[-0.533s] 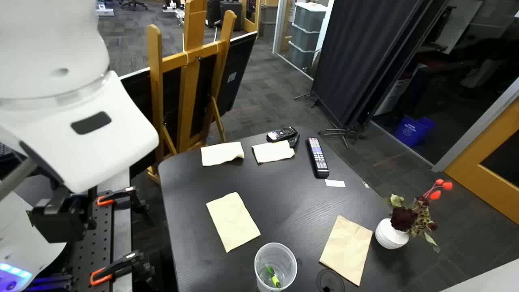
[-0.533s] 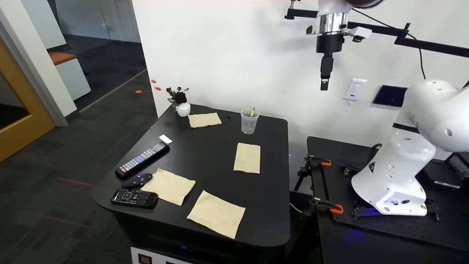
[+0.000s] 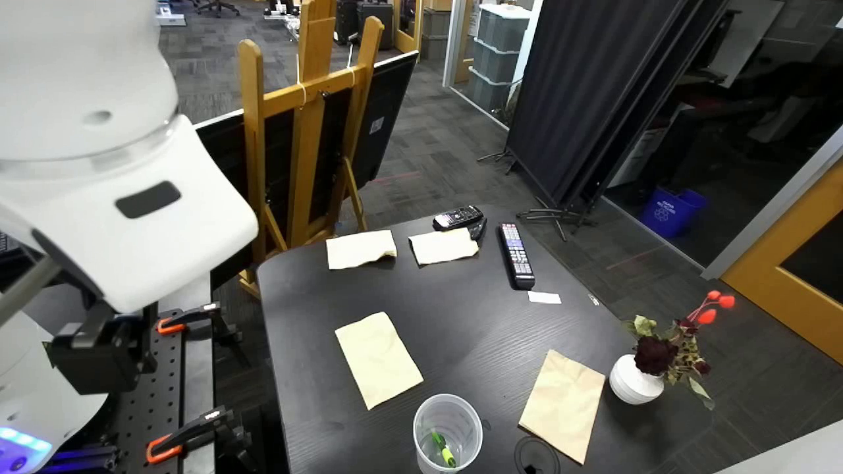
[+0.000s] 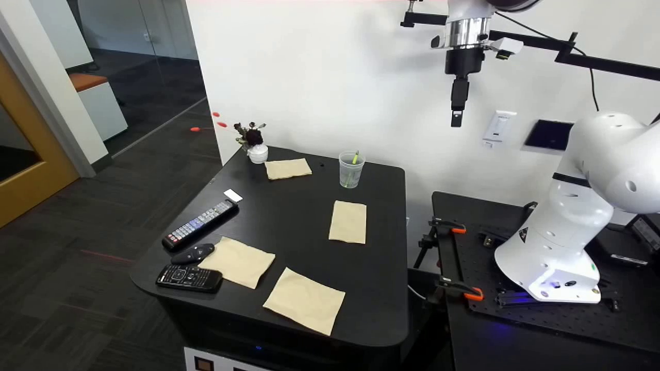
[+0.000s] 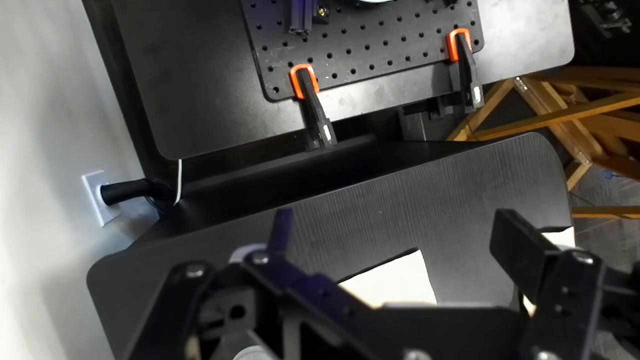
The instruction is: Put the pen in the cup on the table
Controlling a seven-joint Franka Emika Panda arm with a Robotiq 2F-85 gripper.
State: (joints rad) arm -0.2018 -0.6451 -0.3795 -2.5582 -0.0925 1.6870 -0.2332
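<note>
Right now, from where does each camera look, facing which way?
An exterior view: high near the cup, facing the table, easel; arm at left.
An exterior view: high near the remotes, facing the wall; arm, tool at right.
Wrist view: on the arm, facing down toward clamps; tool below.
Both exterior views: pen in cup.

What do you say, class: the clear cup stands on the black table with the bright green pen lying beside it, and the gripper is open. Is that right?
Not quite: the bright green pen does not lie beside the clear cup; it leans inside it, as both exterior views show. The rest is right: the cup stands on the black table and the gripper is open.
</note>
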